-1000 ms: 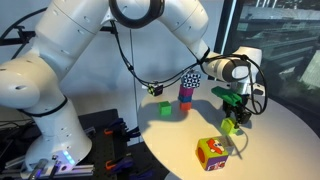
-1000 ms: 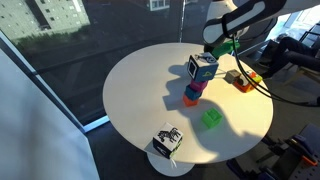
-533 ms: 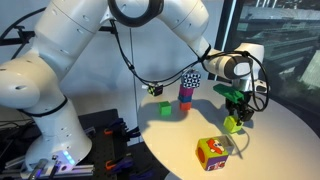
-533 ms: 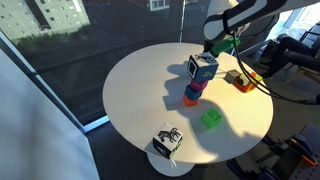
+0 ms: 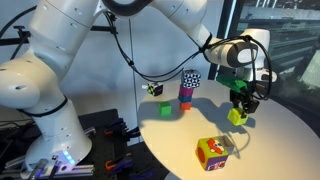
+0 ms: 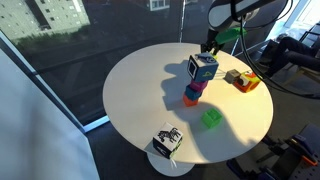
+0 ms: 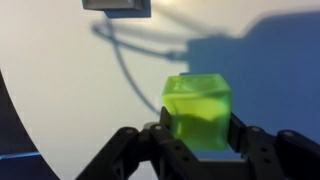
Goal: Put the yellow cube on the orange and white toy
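The yellow cube (image 5: 236, 117) is held between the fingers of my gripper (image 5: 239, 107), lifted off the white round table (image 5: 180, 140). In the wrist view the cube (image 7: 198, 108) fills the space between both fingers of the gripper (image 7: 198, 138). The orange and white toy (image 5: 211, 153) stands on the table below and nearer the camera than the cube. It also shows in an exterior view (image 6: 242, 80), with the gripper (image 6: 215, 42) above and behind it.
A tall stack with a checkered top (image 5: 188, 88) (image 6: 200, 72) stands mid-table. A darker green cube (image 5: 166, 109) (image 6: 211, 119) lies near it. A black-and-white patterned block (image 6: 167, 141) sits at the table edge. A cable (image 7: 130, 70) trails over the table. A grey-white block (image 7: 115, 6) shows at the wrist view's top edge.
My gripper has risen a little with the yellow cube in it and shifted slightly. The other blocks have not moved.
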Robot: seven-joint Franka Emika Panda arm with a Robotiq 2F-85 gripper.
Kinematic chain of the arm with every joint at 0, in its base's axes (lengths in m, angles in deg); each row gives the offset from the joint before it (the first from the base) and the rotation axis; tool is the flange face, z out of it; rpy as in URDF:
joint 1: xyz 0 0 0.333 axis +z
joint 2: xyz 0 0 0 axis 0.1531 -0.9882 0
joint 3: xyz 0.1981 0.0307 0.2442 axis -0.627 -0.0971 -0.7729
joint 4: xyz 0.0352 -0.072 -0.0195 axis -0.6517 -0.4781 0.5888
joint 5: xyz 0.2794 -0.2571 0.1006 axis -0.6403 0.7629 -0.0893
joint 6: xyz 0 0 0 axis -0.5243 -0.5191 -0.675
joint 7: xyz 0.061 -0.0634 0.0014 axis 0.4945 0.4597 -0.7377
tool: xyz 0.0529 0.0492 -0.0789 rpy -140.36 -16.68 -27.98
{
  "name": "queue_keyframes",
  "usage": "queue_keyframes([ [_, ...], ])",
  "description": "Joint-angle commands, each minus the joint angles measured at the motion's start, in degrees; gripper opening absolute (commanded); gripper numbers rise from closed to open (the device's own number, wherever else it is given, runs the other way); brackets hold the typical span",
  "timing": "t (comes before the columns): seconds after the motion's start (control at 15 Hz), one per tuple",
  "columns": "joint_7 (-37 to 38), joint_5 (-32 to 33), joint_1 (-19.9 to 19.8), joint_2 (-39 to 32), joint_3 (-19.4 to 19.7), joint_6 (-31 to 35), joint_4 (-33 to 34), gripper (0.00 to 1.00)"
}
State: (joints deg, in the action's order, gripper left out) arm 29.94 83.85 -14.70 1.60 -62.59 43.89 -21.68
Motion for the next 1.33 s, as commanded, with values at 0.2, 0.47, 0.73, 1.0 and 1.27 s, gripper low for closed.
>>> queue_keyframes([
  [0.2,4.24,0.77,1.12,9.07,2.81,-0.89,-8.70,0.28],
  [0.47,5.29,1.46,1.15,14.25,3.93,-0.32,-14.78,0.28],
  [0.73,5.96,3.25,1.26,18.99,4.96,0.53,-20.67,0.28],
  [1.0,6.37,5.68,0.88,22.81,5.58,1.41,-25.86,0.28],
  [1.27,6.68,7.11,0.24,25.52,6.14,2.39,-30.25,0.28],
])
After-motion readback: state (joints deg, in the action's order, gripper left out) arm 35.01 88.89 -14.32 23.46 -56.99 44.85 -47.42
